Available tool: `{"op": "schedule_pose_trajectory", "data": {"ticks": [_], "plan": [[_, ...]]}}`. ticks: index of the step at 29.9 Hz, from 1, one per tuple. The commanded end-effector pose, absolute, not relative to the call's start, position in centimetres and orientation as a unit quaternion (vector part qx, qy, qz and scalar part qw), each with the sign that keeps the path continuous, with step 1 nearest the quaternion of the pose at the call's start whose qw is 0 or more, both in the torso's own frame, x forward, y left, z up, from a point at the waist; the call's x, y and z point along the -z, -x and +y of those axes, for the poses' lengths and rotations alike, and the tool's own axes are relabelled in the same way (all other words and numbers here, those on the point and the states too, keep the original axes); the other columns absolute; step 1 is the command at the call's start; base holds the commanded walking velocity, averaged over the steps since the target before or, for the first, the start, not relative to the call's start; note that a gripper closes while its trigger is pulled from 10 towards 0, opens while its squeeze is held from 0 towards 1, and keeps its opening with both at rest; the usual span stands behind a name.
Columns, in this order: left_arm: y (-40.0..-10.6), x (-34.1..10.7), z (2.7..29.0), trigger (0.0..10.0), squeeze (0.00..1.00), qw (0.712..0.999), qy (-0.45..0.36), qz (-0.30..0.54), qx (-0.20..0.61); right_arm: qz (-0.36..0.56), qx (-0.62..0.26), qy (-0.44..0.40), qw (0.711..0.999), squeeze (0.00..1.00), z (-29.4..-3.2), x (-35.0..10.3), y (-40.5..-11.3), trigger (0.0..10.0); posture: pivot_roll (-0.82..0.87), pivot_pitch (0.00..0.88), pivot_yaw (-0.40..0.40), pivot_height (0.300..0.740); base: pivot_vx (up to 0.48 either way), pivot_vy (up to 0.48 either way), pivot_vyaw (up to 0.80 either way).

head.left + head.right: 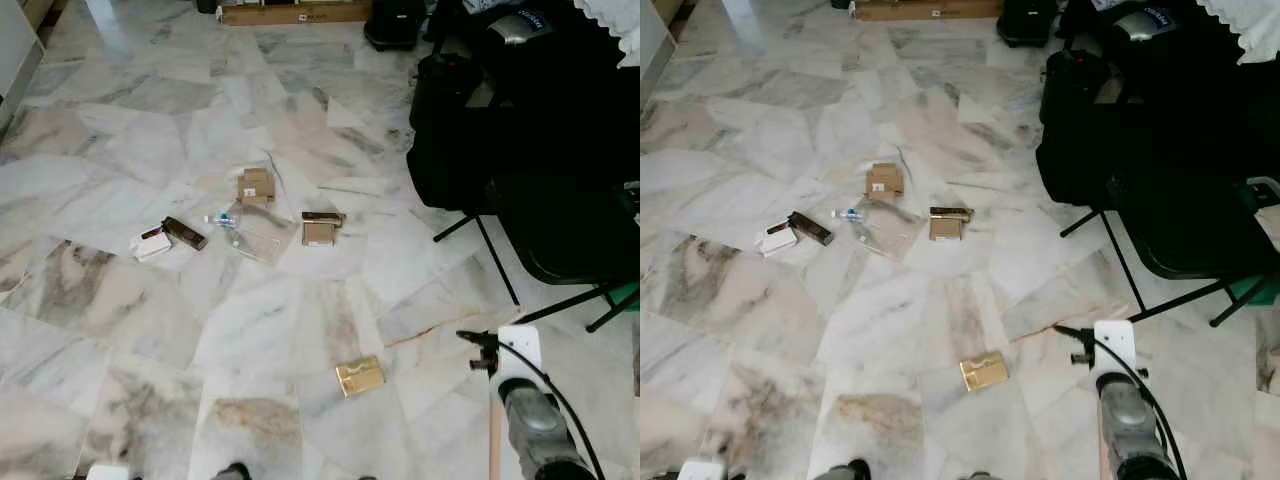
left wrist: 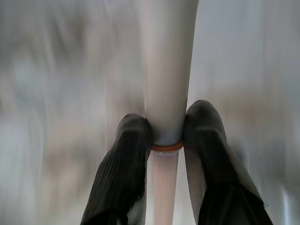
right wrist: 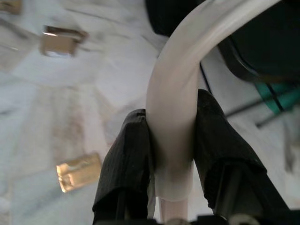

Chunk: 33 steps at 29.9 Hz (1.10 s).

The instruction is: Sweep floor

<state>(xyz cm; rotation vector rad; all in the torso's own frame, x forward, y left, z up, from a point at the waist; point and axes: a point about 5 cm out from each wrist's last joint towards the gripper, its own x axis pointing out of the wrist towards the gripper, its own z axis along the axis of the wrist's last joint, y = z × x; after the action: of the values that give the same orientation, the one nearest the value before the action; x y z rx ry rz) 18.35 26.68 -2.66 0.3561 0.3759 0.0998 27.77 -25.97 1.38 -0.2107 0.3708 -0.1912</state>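
Litter lies scattered on the marble floor: a gold packet (image 1: pixel 360 376) nearest me, then a brown box (image 1: pixel 319 229), a cardboard box (image 1: pixel 255 186), a clear plastic bag (image 1: pixel 262 236), a small bottle (image 1: pixel 222 219), a dark box (image 1: pixel 185 233) and a white card (image 1: pixel 150 246). My left gripper (image 2: pixel 166 124) is shut on a white pole (image 2: pixel 166 70) with an orange ring. My right gripper (image 3: pixel 171 117) is shut on a white curved handle (image 3: pixel 187 56). The right arm (image 1: pixel 535 425) shows low at the right, with a thin pinkish stick (image 1: pixel 493 440) beside it.
A black folding chair (image 1: pixel 560 230) and black bags (image 1: pixel 470 130) crowd the right side, the chair legs reaching onto the floor near my right arm. A long cardboard box (image 1: pixel 295 14) lies along the far edge. A white wall stands at the far left.
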Motion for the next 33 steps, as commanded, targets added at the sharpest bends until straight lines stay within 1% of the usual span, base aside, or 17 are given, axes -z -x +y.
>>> {"op": "schedule_pose_trajectory", "data": {"ticks": [1, 2, 3, 4, 5, 8, 9, 12, 13, 20, 21, 24, 33], "plan": [[-22.2, -0.9, 26.0, 10.0, 0.00, 0.978, -0.185, 0.078, -0.052, 0.139, 0.104, 0.099, 0.980, 0.00, -25.5, -2.9, -29.0, 10.0, -0.07, 0.193, -0.048, 0.740, 0.000, 0.000, 0.00], [-22.3, -1.0, 26.0, 10.0, 0.00, 0.978, -0.187, 0.072, -0.054, 0.136, 0.105, 0.098, 0.980, 0.00, -25.5, -3.0, -29.2, 10.0, -0.07, 0.193, -0.048, 0.740, 0.000, 0.000, 0.00], [-23.4, -2.1, 26.1, 10.0, 0.00, 0.977, -0.199, 0.048, -0.059, 0.128, 0.108, 0.099, 0.981, 0.00, -25.4, -3.4, -29.5, 10.0, -0.06, 0.188, -0.049, 0.740, 0.000, 0.000, 0.00], [-23.9, -2.7, 26.2, 10.0, 0.00, 0.976, -0.206, 0.035, -0.060, 0.125, 0.109, 0.099, 0.981, 0.00, -25.4, -3.6, -29.6, 10.0, -0.06, 0.188, -0.049, 0.740, 0.000, 0.000, 0.00], [-25.3, -4.3, 25.9, 10.0, 0.00, 0.979, -0.192, 0.005, -0.065, 0.115, 0.107, 0.097, 0.983, 0.00, -25.3, -4.1, -30.1, 10.0, -0.06, 0.187, -0.049, 0.740, 0.000, 0.000, 0.00], [-26.8, -7.0, 25.5, 10.0, 0.00, 0.981, -0.178, -0.044, -0.064, 0.098, 0.104, 0.097, 0.985, 0.00, -25.1, -4.9, -30.8, 10.0, -0.06, 0.183, -0.049, 0.740, 0.000, 0.000, 0.00], [-27.2, -8.1, 25.2, 10.0, 0.00, 0.982, -0.169, -0.061, -0.062, 0.093, 0.107, 0.095, 0.985, 0.00, -25.2, -5.3, -31.1, 10.0, -0.06, 0.183, -0.049, 0.740, 0.000, 0.000, 0.00], [-27.8, -9.2, 24.8, 10.0, 0.00, 0.985, -0.147, -0.076, -0.048, 0.084, 0.113, 0.094, 0.986, 0.00, -25.2, -5.7, -31.4, 10.0, -0.06, 0.182, -0.048, 0.740, 0.000, 0.000, 0.00], [-28.0, -9.7, 24.5, 10.0, 0.00, 0.987, -0.130, -0.085, -0.033, 0.077, 0.115, 0.099, 0.985, 0.00, -25.3, -6.0, -31.5, 10.0, -0.06, 0.184, -0.046, 0.740, 0.000, 0.000, 0.00], [-28.0, -10.0, 23.3, 10.0, 0.00, 0.994, -0.080, -0.069, 0.016, 0.057, 0.128, 0.098, 0.985, 0.00, -25.7, -6.5, -31.6, 10.0, -0.07, 0.188, -0.042, 0.740, 0.000, 0.000, 0.00], [-27.8, -10.0, 22.6, 10.0, 0.00, 0.995, -0.064, -0.061, 0.038, 0.042, 0.133, 0.091, 0.986, 0.00, -25.7, -7.0, -31.7, 10.0, -0.07, 0.188, -0.042, 0.740, 0.000, 0.000, 0.00], [-27.6, -10.5, 22.0, 10.0, 0.00, 0.994, -0.060, -0.066, 0.058, 0.008, 0.140, 0.091, 0.986, 0.00, -25.8, -8.0, -31.9, 10.0, -0.06, 0.199, -0.041, 0.740, 0.000, 0.000, 0.00], [-27.7, -11.2, 21.6, 10.0, 0.00, 0.994, -0.045, -0.064, 0.073, -0.034, 0.155, 0.088, 0.983, 0.00, -25.8, -9.7, -32.6, 10.0, -0.07, 0.209, -0.039, 0.740, 0.000, 0.000, 0.00]]}}
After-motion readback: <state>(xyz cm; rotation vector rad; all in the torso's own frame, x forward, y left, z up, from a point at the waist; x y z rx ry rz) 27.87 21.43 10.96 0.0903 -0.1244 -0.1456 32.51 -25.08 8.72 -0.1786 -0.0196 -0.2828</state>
